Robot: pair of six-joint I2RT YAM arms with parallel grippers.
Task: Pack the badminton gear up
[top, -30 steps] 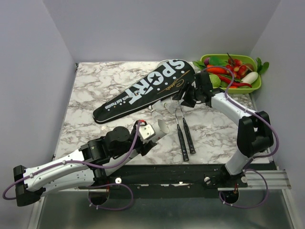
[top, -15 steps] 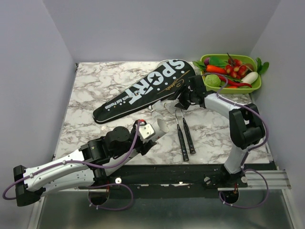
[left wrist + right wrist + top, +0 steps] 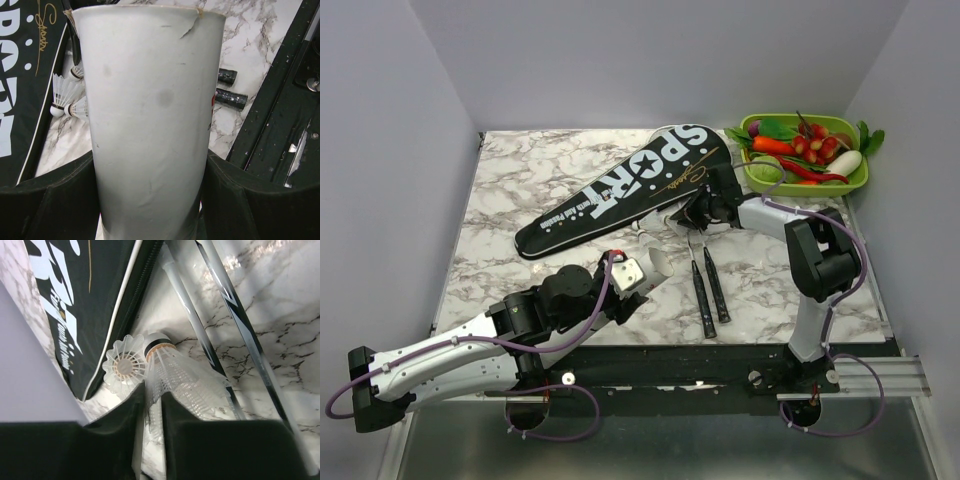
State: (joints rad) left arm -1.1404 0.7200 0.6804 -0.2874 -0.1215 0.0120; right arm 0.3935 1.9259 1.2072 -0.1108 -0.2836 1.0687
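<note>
**Badminton gear on the marble table, one shuttlecock pinched**

The cover [image 3: 620, 190] is long, black and drop-shaped, and "SPORT" is printed on it in big white letters, with a thin gold script beside them. It is laid slantwise across the middle of the table [image 3: 520, 160], its wide end toward the green tray [image 3: 855, 184]. Two rackets [image 3: 700, 295] are counted. Their black handles lie side by side in front of the cover, and the thin silvery shafts run toward its wide end, where the heads cannot be seen.

In the right wrist view two shuttlecocks are counted, white and feathered, just beside the edge of the cover. One shuttlecock [image 3: 185, 382] is gripped by its skirt in the right gripper [image 3: 153, 396], whose jaws are almost together. The other one [image 3: 124, 367] is touching it.

One white tube [image 3: 150, 100] is clamped in the left gripper [image 3: 150, 160], with the jaws wide around it, near the racket handles.
</note>
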